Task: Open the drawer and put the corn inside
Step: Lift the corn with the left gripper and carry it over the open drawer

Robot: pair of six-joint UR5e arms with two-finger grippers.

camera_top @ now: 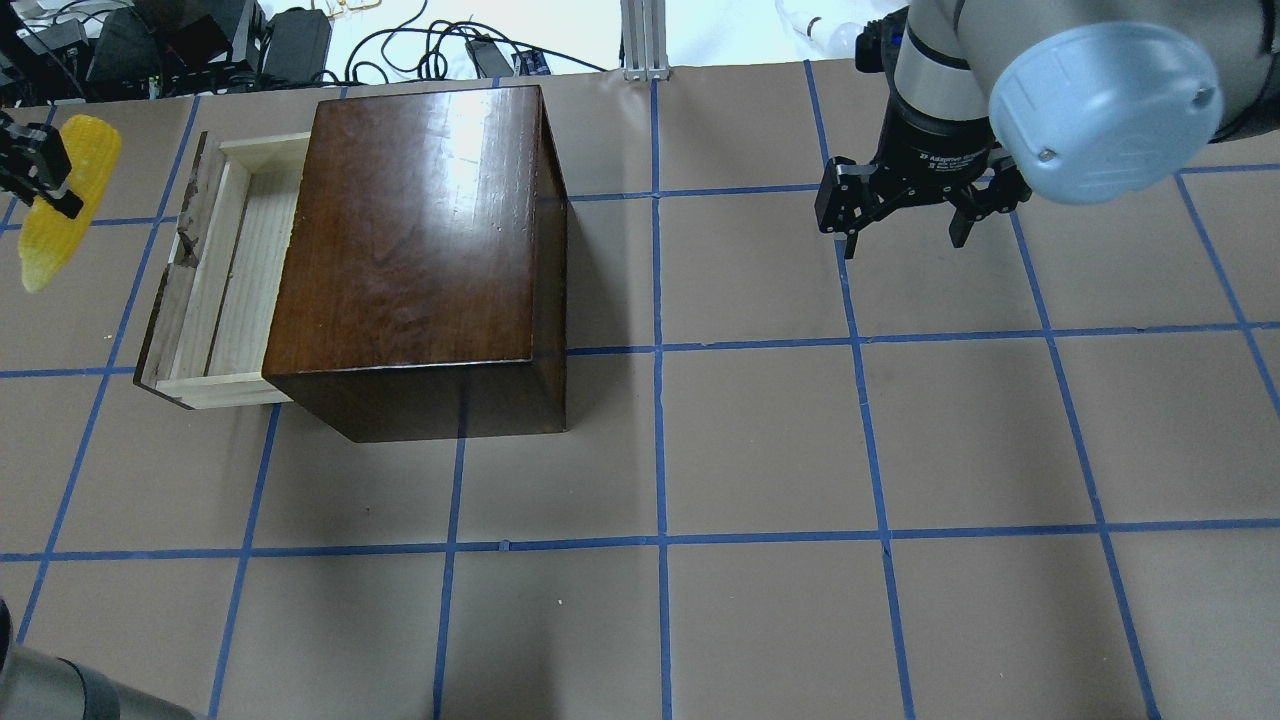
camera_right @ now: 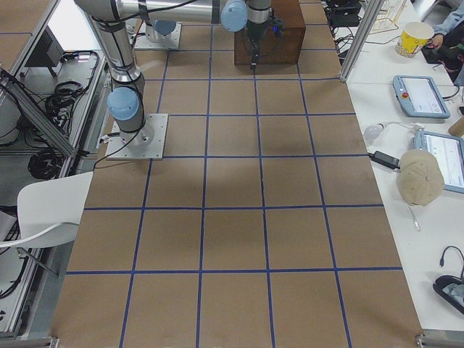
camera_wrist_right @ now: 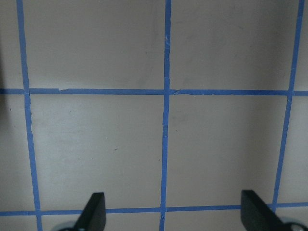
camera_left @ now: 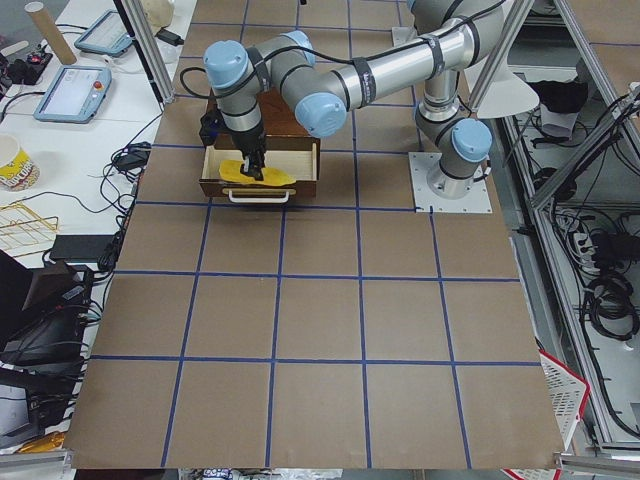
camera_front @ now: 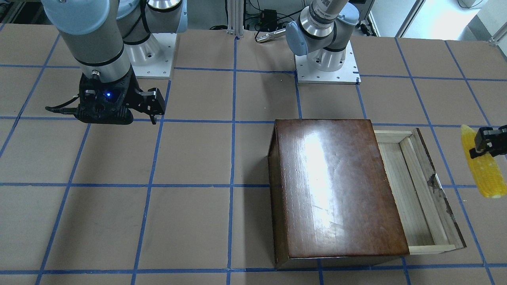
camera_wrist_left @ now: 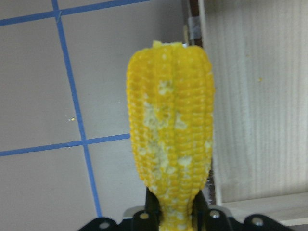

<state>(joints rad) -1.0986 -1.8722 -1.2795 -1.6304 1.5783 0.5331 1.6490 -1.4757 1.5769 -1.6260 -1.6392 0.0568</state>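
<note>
The dark brown box [camera_top: 420, 250] stands on the table with its drawer [camera_top: 235, 270] pulled out, the pale wood tray showing and nothing in it. My left gripper [camera_top: 40, 170] is shut on the yellow corn [camera_top: 65, 195] and holds it in the air just outside the drawer's worn front panel [camera_front: 439, 190]. In the left wrist view the corn [camera_wrist_left: 171, 139] hangs over the panel's edge, with the drawer floor [camera_wrist_left: 255, 96] to its right. My right gripper [camera_top: 905, 215] is open and empty, far from the box, above bare table; its fingers [camera_wrist_right: 94, 211] show spread wide.
The table [camera_top: 760, 450] is brown board with a blue tape grid. The arm bases [camera_front: 326, 59] stand at the robot's edge. Cables and power bricks [camera_top: 290, 40] lie beyond the far edge behind the box.
</note>
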